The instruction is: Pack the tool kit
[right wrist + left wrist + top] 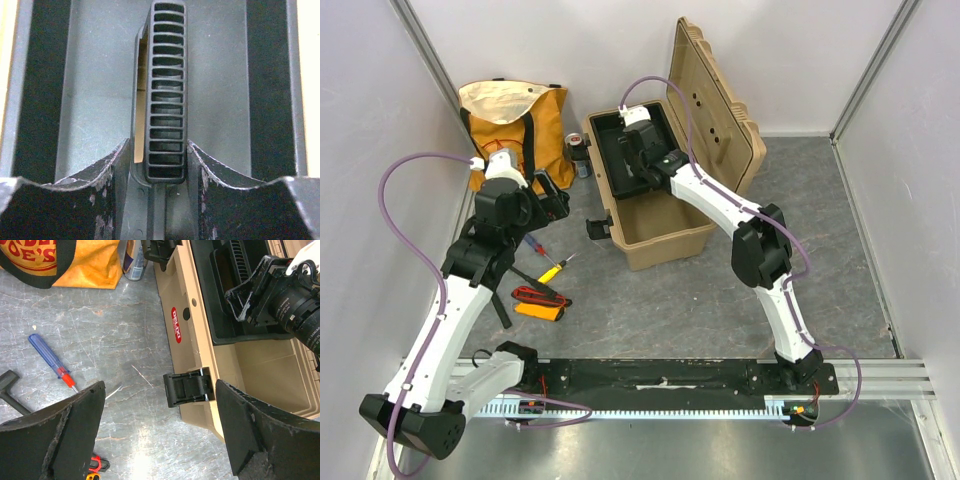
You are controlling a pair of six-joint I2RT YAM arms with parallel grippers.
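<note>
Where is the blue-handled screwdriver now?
In the left wrist view, the blue-handled screwdriver lies on the table, left of the toolbox, below the orange tote bag.

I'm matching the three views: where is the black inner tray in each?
Top external: black inner tray upper centre, in the open toolbox's far end.
Left wrist: upper right, inside the toolbox.
Right wrist: fills the frame.
Shared landmark: the right gripper straddling the tray's ribbed handle.

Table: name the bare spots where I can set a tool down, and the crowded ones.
Free: table between the toolbox front and the arm bases, and the strip by the right wall. Crowded: by the left arm, where screwdrivers and meter lie.
</note>
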